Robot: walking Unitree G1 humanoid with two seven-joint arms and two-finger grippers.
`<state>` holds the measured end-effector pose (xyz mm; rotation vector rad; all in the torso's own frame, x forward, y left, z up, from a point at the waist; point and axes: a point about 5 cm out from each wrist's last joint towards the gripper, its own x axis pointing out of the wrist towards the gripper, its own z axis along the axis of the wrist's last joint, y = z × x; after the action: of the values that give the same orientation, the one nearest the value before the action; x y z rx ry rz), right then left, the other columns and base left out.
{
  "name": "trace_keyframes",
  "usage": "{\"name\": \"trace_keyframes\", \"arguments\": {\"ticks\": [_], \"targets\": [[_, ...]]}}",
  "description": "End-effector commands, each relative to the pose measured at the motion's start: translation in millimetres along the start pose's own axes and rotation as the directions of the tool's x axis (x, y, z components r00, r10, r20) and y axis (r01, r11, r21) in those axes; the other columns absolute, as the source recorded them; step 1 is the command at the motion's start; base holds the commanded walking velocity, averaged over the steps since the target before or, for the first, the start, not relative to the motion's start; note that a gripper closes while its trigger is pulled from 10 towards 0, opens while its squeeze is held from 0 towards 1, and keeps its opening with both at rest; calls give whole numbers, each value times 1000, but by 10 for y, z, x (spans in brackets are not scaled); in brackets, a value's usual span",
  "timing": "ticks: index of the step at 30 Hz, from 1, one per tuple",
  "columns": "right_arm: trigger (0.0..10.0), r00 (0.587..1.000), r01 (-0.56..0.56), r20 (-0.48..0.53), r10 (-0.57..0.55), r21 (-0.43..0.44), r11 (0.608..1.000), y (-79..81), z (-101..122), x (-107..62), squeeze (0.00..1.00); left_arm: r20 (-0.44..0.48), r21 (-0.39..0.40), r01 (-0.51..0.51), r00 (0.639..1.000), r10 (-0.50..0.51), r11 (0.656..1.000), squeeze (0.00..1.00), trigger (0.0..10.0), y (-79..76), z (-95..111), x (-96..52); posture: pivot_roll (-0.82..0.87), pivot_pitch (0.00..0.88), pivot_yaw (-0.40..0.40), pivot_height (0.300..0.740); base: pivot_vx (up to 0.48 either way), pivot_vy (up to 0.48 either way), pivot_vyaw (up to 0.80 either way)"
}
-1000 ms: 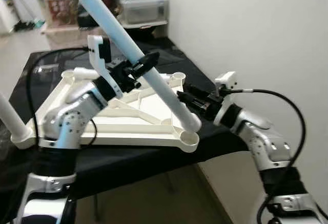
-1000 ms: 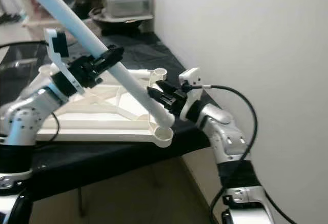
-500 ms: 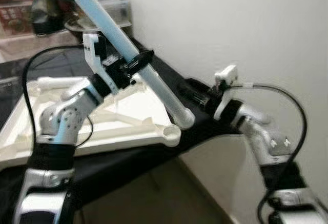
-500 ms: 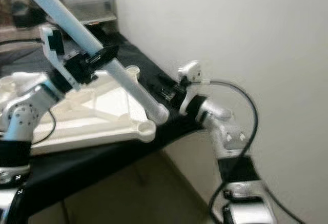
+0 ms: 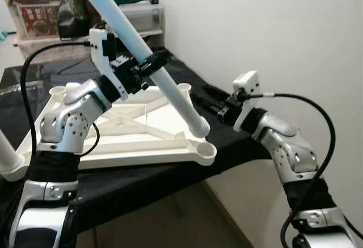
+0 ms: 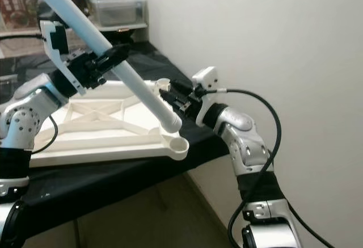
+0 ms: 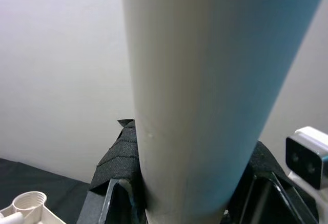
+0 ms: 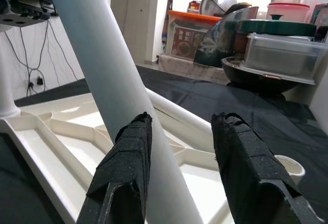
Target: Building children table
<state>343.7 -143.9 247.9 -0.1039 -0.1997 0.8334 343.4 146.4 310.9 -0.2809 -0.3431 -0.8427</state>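
Observation:
A long white table leg [image 5: 177,99] slants down from upper left, held mid-length by my left gripper [image 5: 148,66], which is shut on it. Its lower end hovers just above the front right corner socket [image 5: 205,156] of the white upside-down table top [image 5: 113,141]. My right gripper [image 5: 202,96] is open beside the leg's lower part. In the right wrist view the leg [image 8: 102,70] runs close past one finger [image 8: 125,157] into the gap; the other finger [image 8: 246,157] stands apart. In the left wrist view the leg [image 7: 195,80] sits between the pads [image 7: 118,188].
The table top lies on a table under black cloth [image 5: 142,186], which hangs a little over the front edge. A white wall [image 5: 272,32] stands close on the right. Another white leg [image 5: 7,152] stands at the front left corner. Storage boxes [image 5: 39,15] and a dark pot [image 8: 256,73] stand behind.
The head camera swung right and back, so the whole scene shifted. The left gripper still holds the leg at about the same slant, and the right gripper stays by its lower end.

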Motion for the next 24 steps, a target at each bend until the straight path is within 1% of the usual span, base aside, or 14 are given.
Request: {"name": "trace_keyframes", "arguments": {"ticks": [1, 3, 4, 5, 7, 9, 10, 13, 16, 17, 20, 24], "targets": [[10000, 999, -33, -15, 32, -28, 999, 0, 42, 6, 1000, 1, 22, 23, 1000, -23, 999, 0, 10000, -18, 27, 58, 63, 0, -23, 740, 0, 0, 0], [10000, 997, -58, -51, 55, -60, 997, 5, 30, 7, 1000, 1, 29, 32, 999, -32, 999, 0, 10000, -16, 38, 81, 61, 0, -20, 740, 0, 0, 0], [10000, 997, -58, -51, 55, -60, 997, 5, 30, 7, 1000, 1, 29, 32, 999, -32, 999, 0, 10000, -16, 38, 81, 61, 0, -20, 740, 0, 0, 0], [10000, 995, -66, -79, 60, -73, 995, 10, 18, 25, 0, -1, 33, 38, 999, -38, 999, 0, 10000, -20, 36, 99, 61, 0, -18, 740, 0, 0, 0], [10000, 995, -66, -79, 60, -73, 995, 10, 18, 25, 0, -1, 33, 38, 999, -38, 999, 0, 10000, -20, 36, 99, 61, 0, -18, 740, 0, 0, 0], [10000, 989, -63, -135, 52, -80, 995, 18, -10, 78, 0, -2, 35, 56, 998, -56, 998, 0, 10000, -42, 23, 144, 60, 0, -16, 740, 0, 0, 0], [10000, 986, -70, -155, 59, -67, 995, 34, -19, 110, 0, -3, 34, 66, 998, -66, 997, 0, 10000, -58, 12, 171, 61, 0, -17, 740, 0, 0, 0], [10000, 983, -76, -168, 67, -48, 996, 50, -25, 136, 0, -4, 34, 76, 997, -76, 997, 0, 10000, -74, 2, 193, 61, 0, -16, 740, 0, 0, 0], [10000, 975, -120, -193, 113, -29, 992, 120, -31, 203, 0, -10, 33, 112, 994, -111, 993, 0, 10000, -136, -36, 273, 62, 0, -13, 740, 0, 0, 0], [10000, 975, -120, -193, 113, -29, 992, 120, -31, 203, 0, -10, 33, 112, 994, -111, 993, 0, 10000, -136, -36, 273, 62, 0, -13, 740, 0, 0, 0], [10000, 966, -160, -212, 147, -46, 986, 201, -41, 292, 0, -8, 22, 136, 991, -136, 990, 0, 10000, -183, -72, 358, 55, 0, -1, 740, 0, 0, 0], [10000, 960, -167, -238, 148, -61, 984, 222, -65, 331, 0, -7, 18, 144, 990, -144, 989, 0, 10000, -196, -84, 386, 55, 0, 0, 740, 0, 0, 0]]}}
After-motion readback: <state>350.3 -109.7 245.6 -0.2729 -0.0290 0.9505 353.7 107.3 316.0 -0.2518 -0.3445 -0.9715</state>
